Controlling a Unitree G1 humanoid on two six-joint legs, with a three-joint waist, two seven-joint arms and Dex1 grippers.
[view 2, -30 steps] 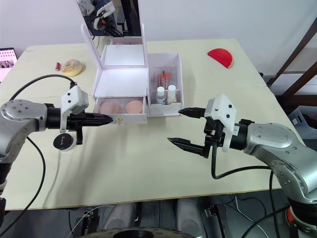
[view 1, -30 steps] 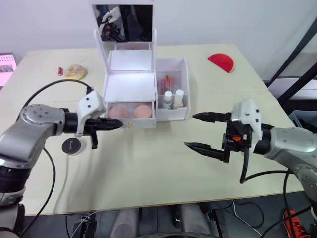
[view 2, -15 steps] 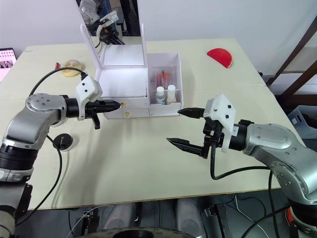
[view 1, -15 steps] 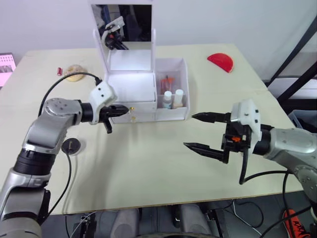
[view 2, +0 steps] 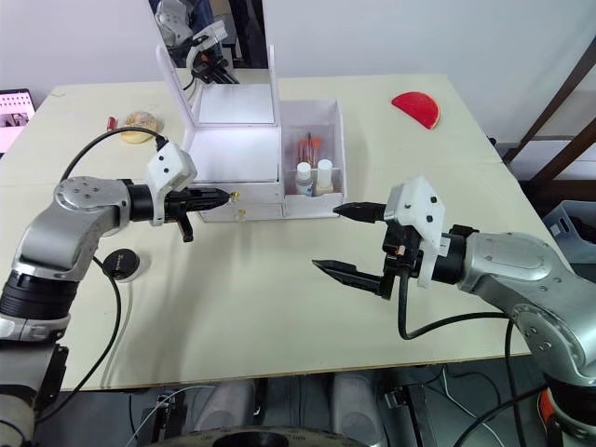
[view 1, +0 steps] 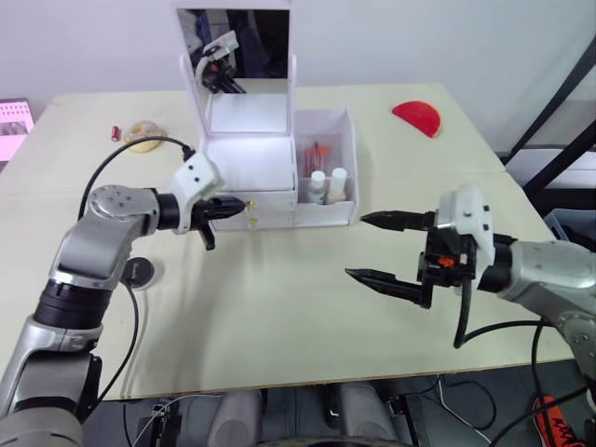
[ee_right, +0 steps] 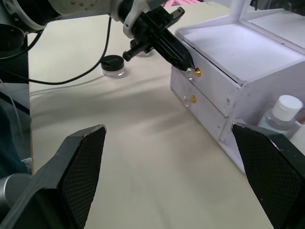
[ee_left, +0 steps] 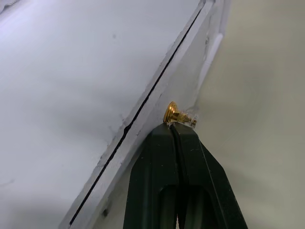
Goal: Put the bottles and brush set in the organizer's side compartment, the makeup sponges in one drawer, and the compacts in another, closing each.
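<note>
- Left gripper (view 2: 220,196): fingers pressed together, tips touching the gold knob (ee_left: 171,113) of the upper drawer (ee_right: 213,81); nothing is pinched between them. The fingers slant downward, pointing rightward across the drawer front.
- Upper drawer: flush with the organizer (view 1: 250,168) body, judged closed. Lower drawer (ee_right: 202,108) likewise flush, its own knob just below.
- Key relation: the knob sits at the left fingertips, which come from the side, across the drawer's sliding axis. The left arm is much the nearer; any further push or release belongs to it.
- Right gripper (view 1: 380,250): spread wide, holding nothing, hanging over bare worktop (view 1: 279,307) well apart from the organizer, on the side-compartment side.
- Side compartment (view 1: 326,209): adjoins the drawers on the robot's right; holds two white-capped bottles (view 1: 327,184) upright at the front, with the brush set (view 1: 316,155) behind them.
- Black compact (view 1: 138,273): on the worktop near the left arm's elbow, outside the organizer; judged not yet stowed.
- Mirror lid (view 1: 238,65): stands upright at the back.
- Other items: a pale round object (view 1: 142,136) and a small red item (view 1: 115,133) at the far left, and a red half-disc (view 1: 416,116) at the far right, all clear of both arms.
- Obstructions: none between the left gripper and the drawer fronts.
</note>
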